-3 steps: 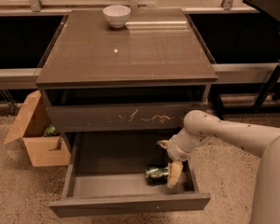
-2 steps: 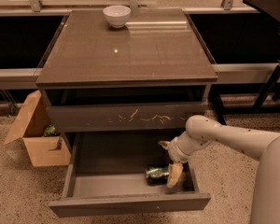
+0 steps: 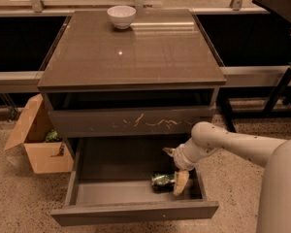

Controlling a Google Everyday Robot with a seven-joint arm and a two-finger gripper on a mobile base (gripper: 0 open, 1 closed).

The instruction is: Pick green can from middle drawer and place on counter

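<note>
The middle drawer (image 3: 136, 211) is pulled open below the cabinet, its grey inside showing. The green can (image 3: 161, 179) lies on its side in the drawer's front right part. My gripper (image 3: 174, 170) reaches down into the drawer from the right and is open. One tan finger (image 3: 181, 182) stands right beside the can's right end, and the other finger (image 3: 168, 151) sits further back. The can is not lifted. The glossy counter (image 3: 131, 52) is the cabinet's top slab above.
A white bowl (image 3: 121, 16) stands at the counter's back edge. The closed drawer front with pale scratches (image 3: 136, 122) is above the open drawer. An open cardboard box (image 3: 39, 142) sits on the floor to the left. Dark table legs (image 3: 281, 91) stand at the right.
My arm has shifted very slightly downward. The gripper stays by the can, which has not moved.
</note>
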